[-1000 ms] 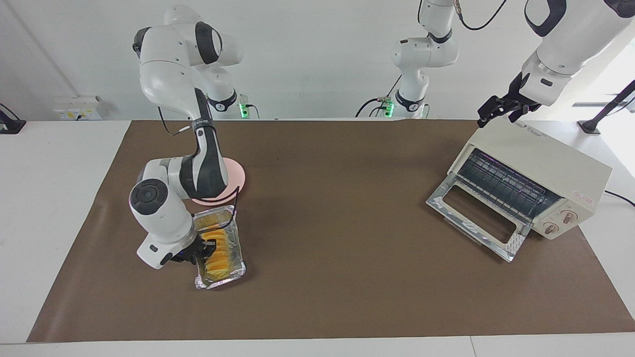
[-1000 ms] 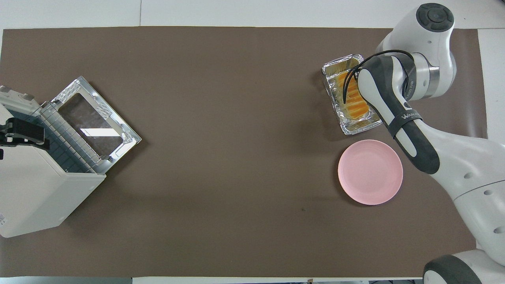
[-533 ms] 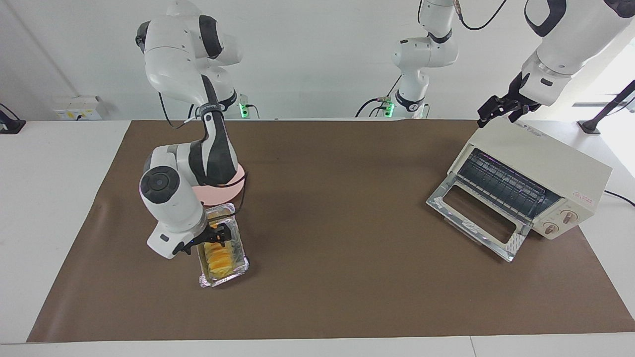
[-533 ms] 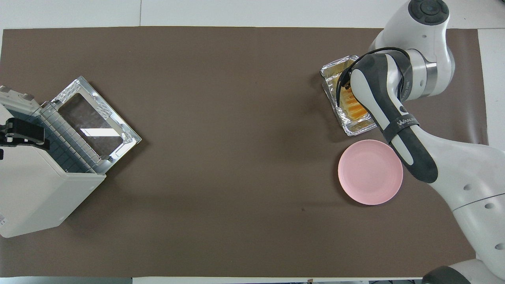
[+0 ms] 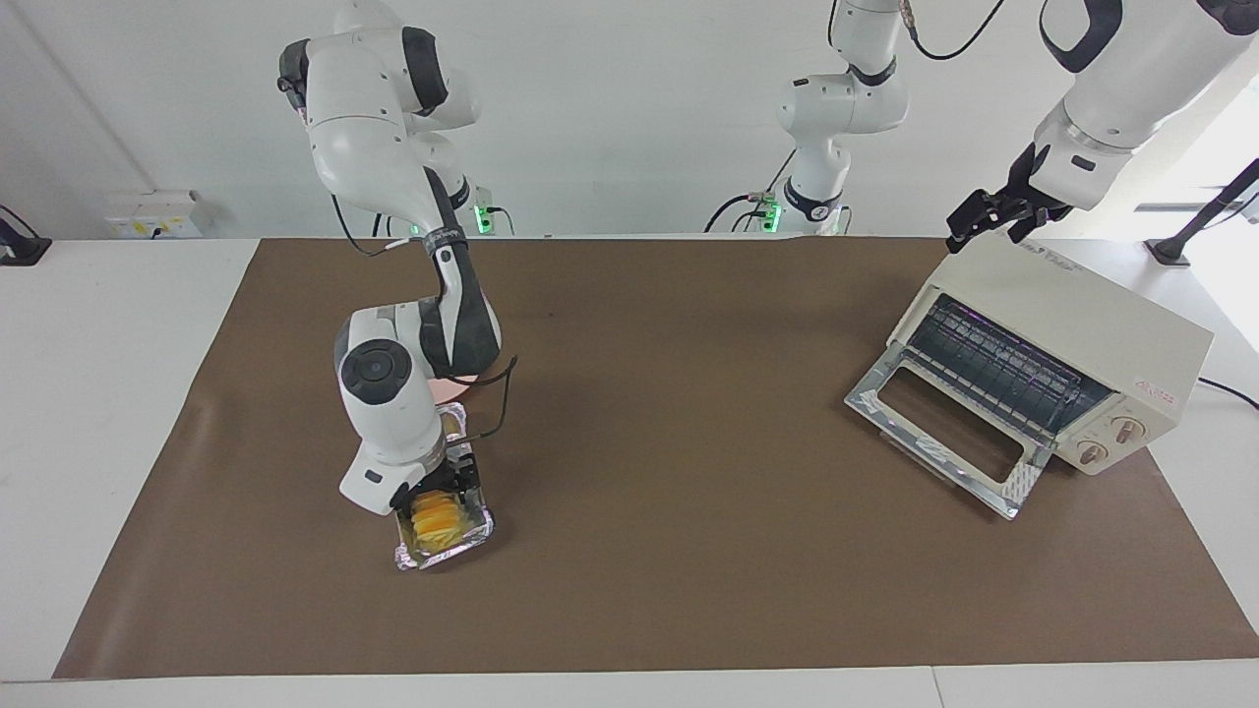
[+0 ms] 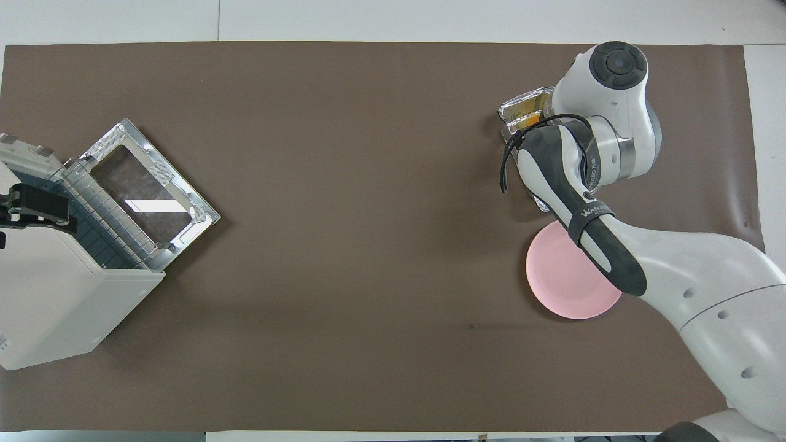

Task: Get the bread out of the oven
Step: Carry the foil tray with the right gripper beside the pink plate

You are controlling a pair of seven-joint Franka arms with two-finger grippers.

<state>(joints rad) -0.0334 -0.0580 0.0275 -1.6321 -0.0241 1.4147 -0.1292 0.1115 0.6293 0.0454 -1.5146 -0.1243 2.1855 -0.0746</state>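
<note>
The bread (image 5: 438, 519), a ridged golden-orange roll, lies in a crinkled foil tray (image 5: 470, 534) on the brown mat at the right arm's end of the table. My right gripper (image 5: 440, 484) points straight down into the tray, right at the bread's end that is nearer to the robots. In the overhead view the right arm covers most of the tray (image 6: 521, 108), and only a sliver of bread (image 6: 529, 121) shows. The cream oven (image 5: 1092, 324) stands at the left arm's end with its glass door (image 5: 944, 433) folded down and its rack bare. My left gripper (image 5: 987, 224) waits open over the oven's top.
A pink plate (image 6: 562, 285) lies beside the foil tray, nearer to the robots, partly covered by the right arm. The brown mat (image 5: 669, 472) covers the table between tray and oven. The oven's open door (image 6: 142, 195) juts out over the mat.
The right arm has shifted a little over the tray, and its wrist now points down at the bread. The tray, oven and left arm have stayed put.
</note>
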